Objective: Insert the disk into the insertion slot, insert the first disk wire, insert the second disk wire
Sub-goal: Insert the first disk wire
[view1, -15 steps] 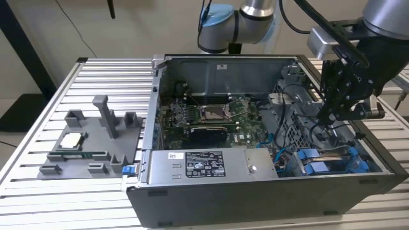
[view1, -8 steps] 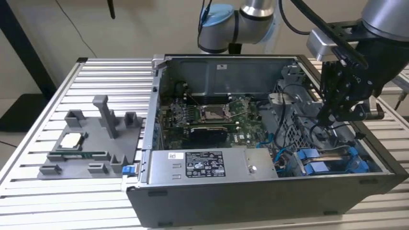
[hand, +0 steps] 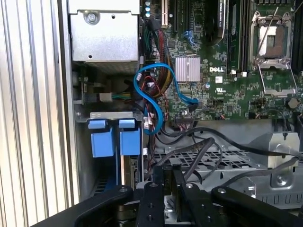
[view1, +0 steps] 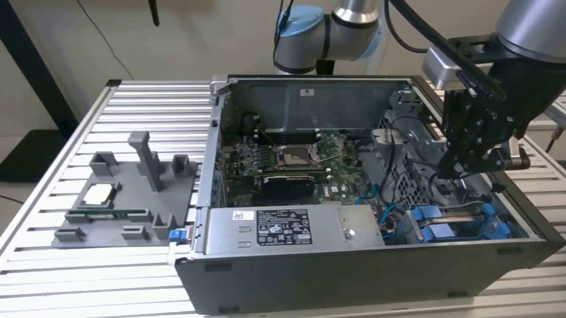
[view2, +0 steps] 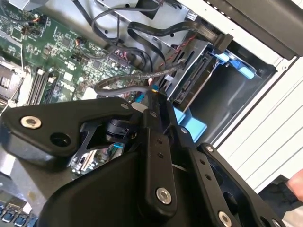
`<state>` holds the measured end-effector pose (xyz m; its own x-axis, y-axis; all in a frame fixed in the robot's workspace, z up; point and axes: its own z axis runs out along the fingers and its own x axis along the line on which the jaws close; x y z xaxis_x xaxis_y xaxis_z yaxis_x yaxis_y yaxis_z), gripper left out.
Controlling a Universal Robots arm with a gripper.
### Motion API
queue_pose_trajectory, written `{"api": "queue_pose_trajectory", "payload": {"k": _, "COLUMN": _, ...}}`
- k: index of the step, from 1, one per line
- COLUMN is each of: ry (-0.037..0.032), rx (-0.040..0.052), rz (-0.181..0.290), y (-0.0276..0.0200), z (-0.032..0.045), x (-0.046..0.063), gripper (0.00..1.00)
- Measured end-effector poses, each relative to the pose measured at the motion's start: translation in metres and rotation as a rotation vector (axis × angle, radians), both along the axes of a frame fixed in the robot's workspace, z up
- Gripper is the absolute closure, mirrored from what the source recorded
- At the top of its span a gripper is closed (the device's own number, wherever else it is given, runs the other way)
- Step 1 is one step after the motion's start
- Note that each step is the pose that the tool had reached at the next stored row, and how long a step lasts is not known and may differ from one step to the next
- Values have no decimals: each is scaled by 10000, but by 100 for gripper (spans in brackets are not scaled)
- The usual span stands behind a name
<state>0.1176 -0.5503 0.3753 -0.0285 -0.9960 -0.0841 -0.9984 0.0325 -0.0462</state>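
The disk's blue caddy (view1: 439,225) sits inside the insertion slot (view1: 460,215) at the case's corner on the exterior view's right. In the second wrist view the disk's dark connector end (view2: 190,92) shows inside the slot (view2: 227,97), between blue tabs (view2: 191,125). My gripper (view1: 467,162) hangs above the drive cage. Its black fingers (view2: 152,106) are pressed together on the end of a dark disk wire (view2: 137,78), a short way from the disk's connectors. In the first wrist view that wire (hand: 201,149) runs down between the fingers (hand: 156,191), beside the slot's blue tabs (hand: 102,142).
The open case holds the motherboard (view1: 292,159), a grey power-supply box (view1: 283,225), a blue data cable (hand: 156,90) and several loose black cables (view2: 156,26). A grey fixture tray (view1: 124,192) with parts lies on the slatted table at the exterior view's left.
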Motion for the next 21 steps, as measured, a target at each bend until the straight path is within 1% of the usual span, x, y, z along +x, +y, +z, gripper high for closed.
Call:
{"api": "queue_pose_trajectory", "payload": {"k": 4, "ry": 0, "rx": -136, "rz": 2, "y": -1, "z": -35, "x": 17, "gripper": 81}}
{"api": "queue_pose_trajectory", "payload": {"k": 10, "ry": 0, "rx": -318, "rz": 1, "y": -29, "z": -82, "x": 100, "gripper": 81}}
{"api": "queue_pose_trajectory", "payload": {"k": 18, "ry": 0, "rx": -462, "rz": 3, "y": -94, "z": -161, "x": 202, "gripper": 81}}
{"api": "queue_pose_trajectory", "payload": {"k": 21, "ry": 0, "rx": -491, "rz": 3, "y": -113, "z": -197, "x": 233, "gripper": 81}}
